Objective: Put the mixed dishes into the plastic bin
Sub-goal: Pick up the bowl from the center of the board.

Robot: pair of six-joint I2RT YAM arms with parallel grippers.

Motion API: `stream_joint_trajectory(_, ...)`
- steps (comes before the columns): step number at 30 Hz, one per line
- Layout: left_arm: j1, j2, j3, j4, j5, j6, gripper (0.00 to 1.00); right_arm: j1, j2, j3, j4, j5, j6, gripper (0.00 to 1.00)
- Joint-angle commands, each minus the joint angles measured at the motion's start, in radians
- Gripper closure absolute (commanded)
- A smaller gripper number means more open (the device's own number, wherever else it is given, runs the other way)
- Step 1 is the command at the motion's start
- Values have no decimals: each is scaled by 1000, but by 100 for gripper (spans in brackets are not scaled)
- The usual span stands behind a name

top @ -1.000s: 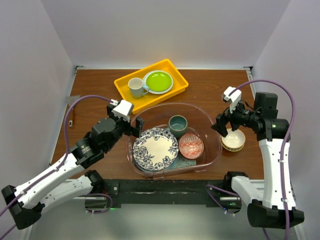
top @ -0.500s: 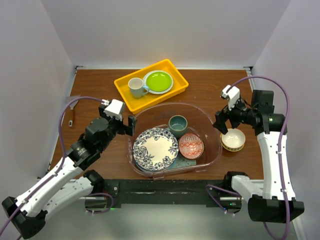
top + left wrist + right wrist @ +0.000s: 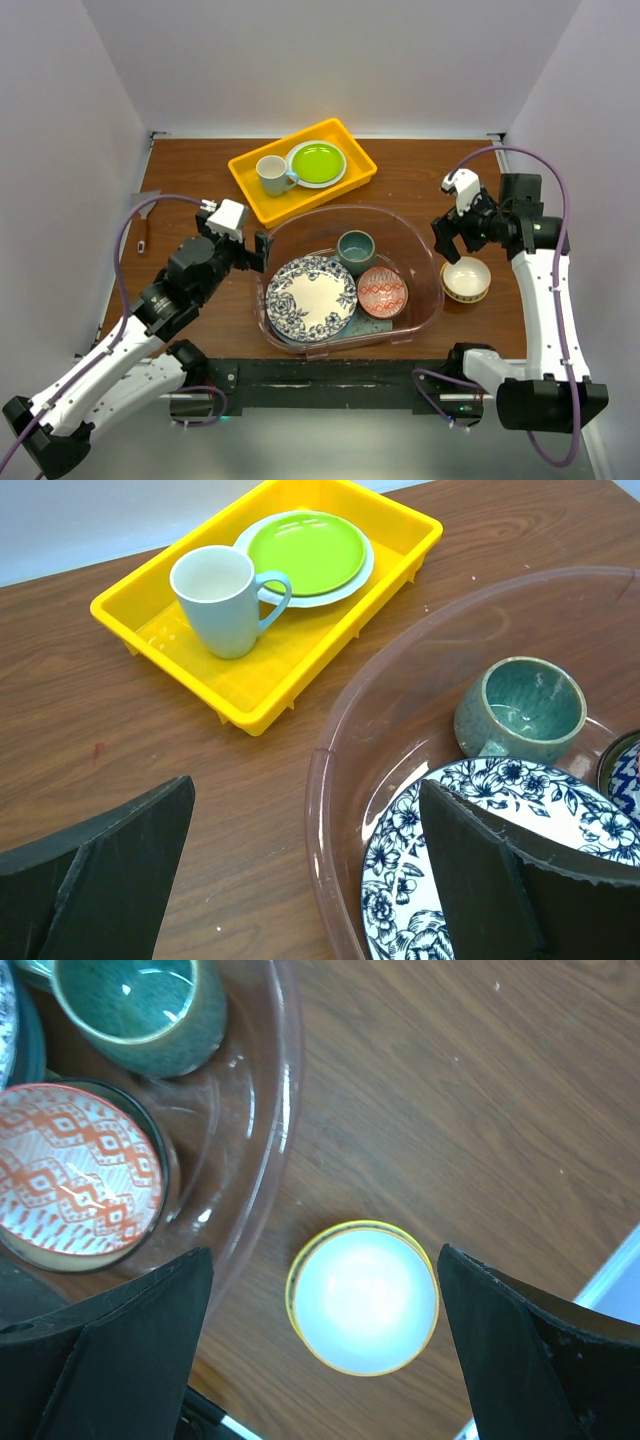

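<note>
The plastic bin [image 3: 350, 212] sits mid-table and holds the blue-floral plate [image 3: 311, 297], the dark teal mug [image 3: 356, 250] and the red-patterned bowl [image 3: 382, 292]. A sliver of the mint-green tray [image 3: 378, 326] shows under them. The tan bowl [image 3: 466, 279], white inside, stands on the table right of the bin. My right gripper [image 3: 447, 240] is open and empty above it, and the bowl [image 3: 364, 1298] lies between the spread fingers. My left gripper [image 3: 262, 250] is open and empty over the bin's left rim [image 3: 320, 810]. The white plate with motifs is hidden.
A yellow tray [image 3: 250, 180] at the back holds a white mug [image 3: 271, 175] and a lime-green plate [image 3: 317, 162]. A small tool [image 3: 145, 232] lies at the table's left edge. The bin's right wall [image 3: 275, 1160] is close beside the tan bowl.
My left gripper has drawn back leftward from over the bin to its left rim. My right gripper has shifted slightly down and rightward above the tan bowl. The dishes have not moved.
</note>
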Motion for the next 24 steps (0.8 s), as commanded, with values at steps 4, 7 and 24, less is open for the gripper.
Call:
stream_joint_trajectory(4, 10, -19, -11, 22, 14, 11, 0, -9, 12, 26, 9, 102, -27, 1)
stream_joint_trajectory(7, 10, -22, -11, 23, 17, 12, 0, -17, 21, 19, 14, 119, -33, 1)
stream_joint_trajectory(24, 15, -22, -13, 23, 20, 12, 0, -195, 106, 10, -23, 92, -162, 1)
